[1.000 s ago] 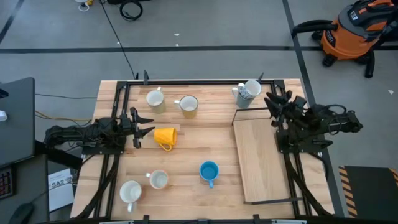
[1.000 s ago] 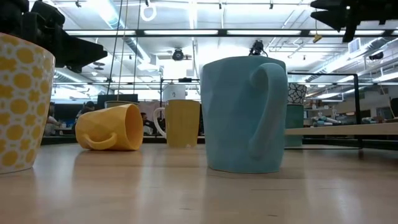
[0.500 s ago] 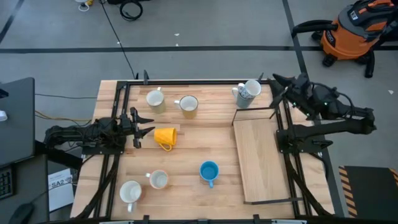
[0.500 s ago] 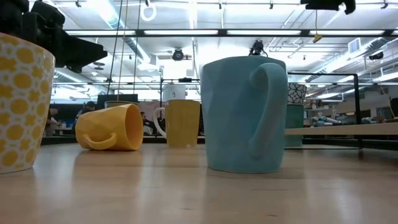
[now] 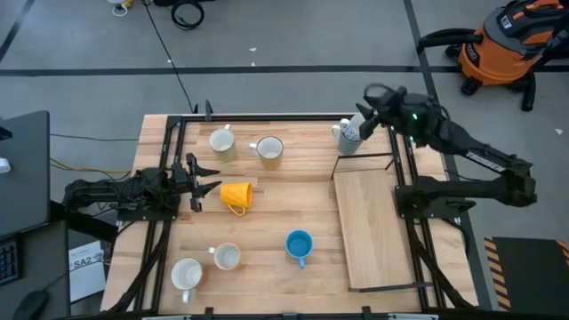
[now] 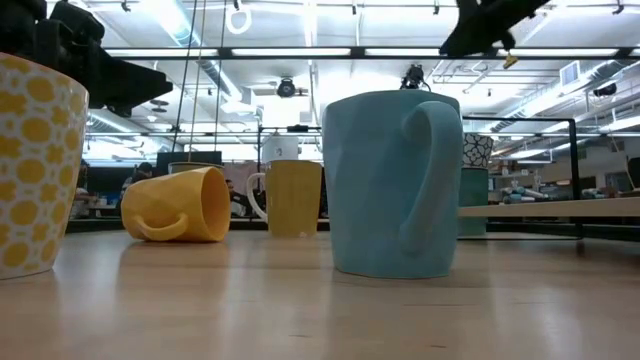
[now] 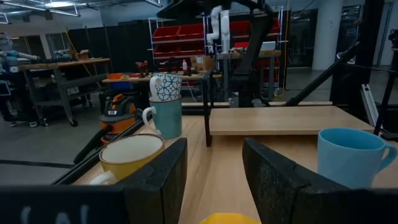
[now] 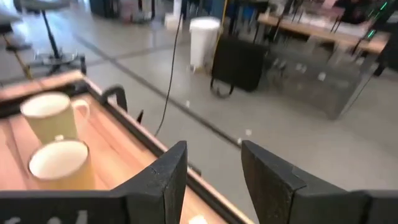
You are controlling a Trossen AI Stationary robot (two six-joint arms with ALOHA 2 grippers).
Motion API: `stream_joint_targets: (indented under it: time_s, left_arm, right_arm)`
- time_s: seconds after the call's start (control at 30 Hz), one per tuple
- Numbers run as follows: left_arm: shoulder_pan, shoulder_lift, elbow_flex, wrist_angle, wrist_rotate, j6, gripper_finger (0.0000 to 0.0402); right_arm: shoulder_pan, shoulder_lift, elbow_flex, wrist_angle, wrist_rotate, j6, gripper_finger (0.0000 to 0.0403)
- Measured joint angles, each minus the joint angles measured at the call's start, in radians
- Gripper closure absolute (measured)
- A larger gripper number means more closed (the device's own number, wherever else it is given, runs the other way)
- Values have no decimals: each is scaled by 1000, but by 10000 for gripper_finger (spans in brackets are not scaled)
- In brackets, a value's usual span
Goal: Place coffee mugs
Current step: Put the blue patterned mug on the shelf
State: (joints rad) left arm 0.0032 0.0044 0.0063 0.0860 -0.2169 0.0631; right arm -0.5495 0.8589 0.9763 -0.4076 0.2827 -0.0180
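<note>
Beside the open left pincer (image 5: 206, 180), yellow mug (image 5: 236, 195) on its side (mouth toward right arm)

- The raised board (image 5: 373, 227) lies bare, open from above.
- The blue mug (image 5: 299, 245) and tipped yellow mug (image 5: 235, 196) flank bare tabletop.

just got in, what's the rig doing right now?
Mug placement, nothing grasped yet. The right end effector is up at the table's far right corner, over the stacked printed mug, fingers open. The left end effector waits open at the left side, beside the yellow mug, which lies tipped on its side. The blue mug stands upright near the front, and four pale mugs sit on the table's left half. The raised wooden board on the right has no mugs on it.
</note>
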Motion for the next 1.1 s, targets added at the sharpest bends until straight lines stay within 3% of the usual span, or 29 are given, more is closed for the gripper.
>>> stream_joint_targets:
  time_s: [0.3,0.6,1.1]
  left_arm:
    - [0,0,0,0,0,0,239]
    - [0,0,0,0,0,0,239]
    - [0,0,0,0,0,0,239]
  right_arm:
    - [-260,210,200,-326,-243,-75,245]
    - [-384,343,267,-457,-392,-196,245]
    - [-412,445,268,-507,-415,-376,245]
